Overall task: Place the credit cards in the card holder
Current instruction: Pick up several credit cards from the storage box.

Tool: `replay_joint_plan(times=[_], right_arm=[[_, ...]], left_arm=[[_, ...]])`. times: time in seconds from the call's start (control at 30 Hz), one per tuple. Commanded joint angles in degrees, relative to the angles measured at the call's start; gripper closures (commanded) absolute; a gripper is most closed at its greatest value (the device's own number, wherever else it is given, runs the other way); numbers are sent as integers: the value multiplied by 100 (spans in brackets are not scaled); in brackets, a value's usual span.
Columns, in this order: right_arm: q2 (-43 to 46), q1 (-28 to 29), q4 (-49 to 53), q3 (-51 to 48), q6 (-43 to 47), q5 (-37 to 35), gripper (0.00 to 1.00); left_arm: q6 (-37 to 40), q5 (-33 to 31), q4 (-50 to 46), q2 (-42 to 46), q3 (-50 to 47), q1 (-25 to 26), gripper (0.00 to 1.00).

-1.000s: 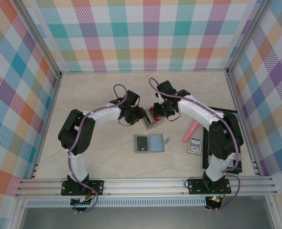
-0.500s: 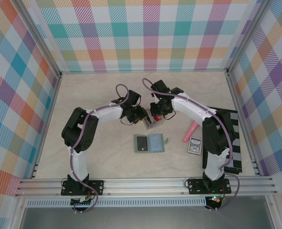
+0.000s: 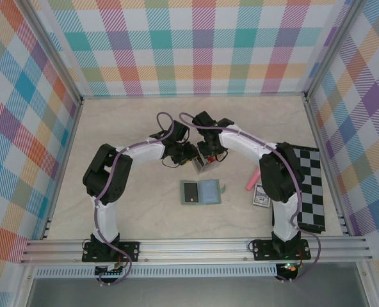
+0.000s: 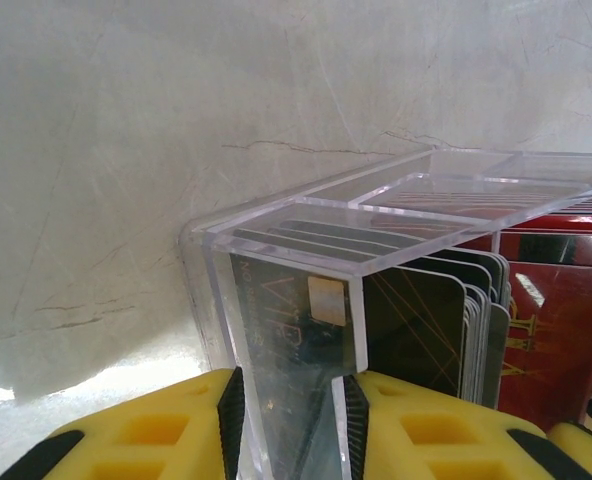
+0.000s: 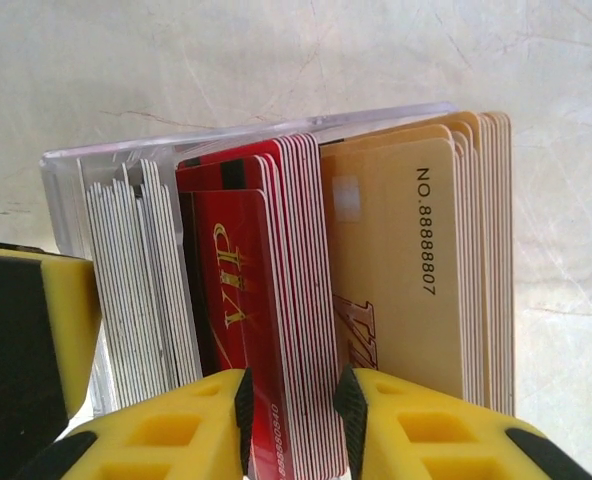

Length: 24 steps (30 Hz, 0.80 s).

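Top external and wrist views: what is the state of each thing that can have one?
card holder, open, lying flat.
clear rack, upright, well filled.
left gripper, shut on the clear rack's wall.
right gripper, astride the red cards, grip unclear.

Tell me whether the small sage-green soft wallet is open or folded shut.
Open. The small sage-green soft wallet lies spread flat on the pale marble-look table, both halves showing, a black rectangular card on its left half.

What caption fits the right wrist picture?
Right claw straddling red cards in a clear rack, tan cards alongside.
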<state>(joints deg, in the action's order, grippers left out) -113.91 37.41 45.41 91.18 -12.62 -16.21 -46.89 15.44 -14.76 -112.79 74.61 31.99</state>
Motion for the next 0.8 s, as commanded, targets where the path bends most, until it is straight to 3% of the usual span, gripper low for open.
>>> replay_joint_plan(times=[0.0,0.27,0.77], right_arm=[[-198,46,101,177,170,-210,67],[-212,126,174,208,112,-980,69],[-35,126,248,286,155,-1086,83]], left_arm=[[-26,0,-165,-53,-215,-52,67],[-57,-43,-166,-4,-335,-57,67],[-47,-59,27,4,-395,-52,68]])
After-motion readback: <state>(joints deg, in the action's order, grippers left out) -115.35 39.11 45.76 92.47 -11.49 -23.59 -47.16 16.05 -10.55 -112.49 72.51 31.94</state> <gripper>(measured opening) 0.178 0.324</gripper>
